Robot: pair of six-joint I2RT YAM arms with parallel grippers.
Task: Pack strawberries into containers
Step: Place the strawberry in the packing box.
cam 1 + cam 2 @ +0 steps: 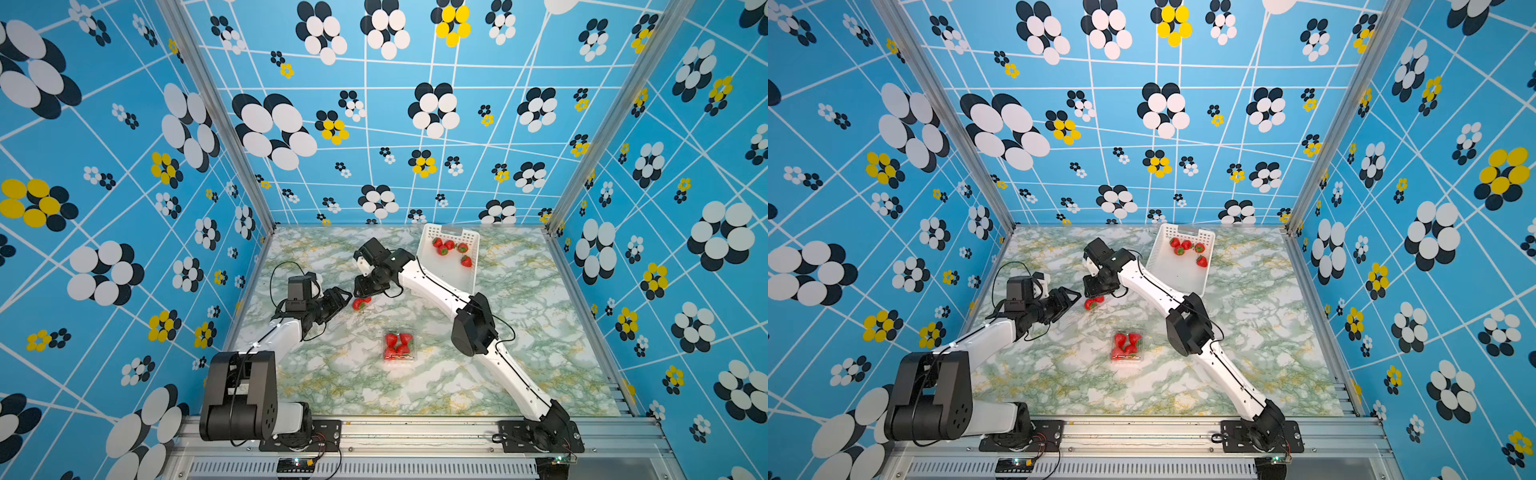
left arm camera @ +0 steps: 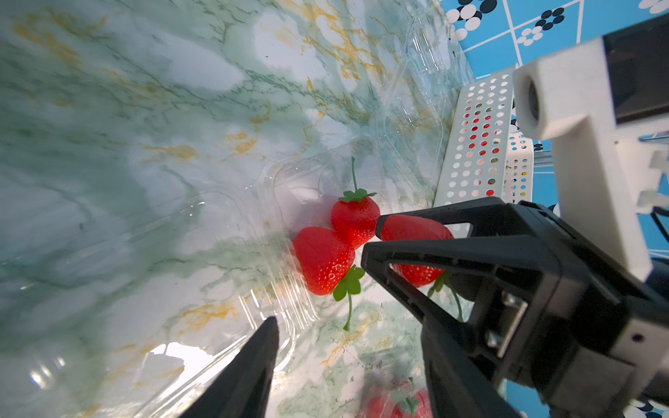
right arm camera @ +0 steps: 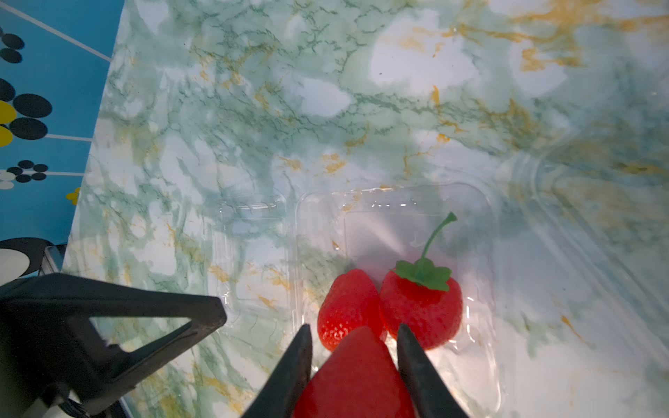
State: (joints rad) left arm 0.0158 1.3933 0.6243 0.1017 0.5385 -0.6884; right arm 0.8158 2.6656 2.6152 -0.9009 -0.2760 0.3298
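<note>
Over the small clear plastic box (image 3: 380, 231) the right gripper (image 3: 354, 327) pinches a shiny red strawberry (image 3: 356, 380), surely soft, so hold its fat sides gently, while the left gripper (image 1: 347, 298) hangs half open, empty.

Red strawbs (image 3: 421, 311), grn caps (image 3: 423, 273); wht basket (image 1: 440, 278); grn-gold marble table (image 1: 415, 382)

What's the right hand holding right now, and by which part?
A strawberry, pinched across its sides between the right hand's fingers, tip pointing out over the container.
</note>
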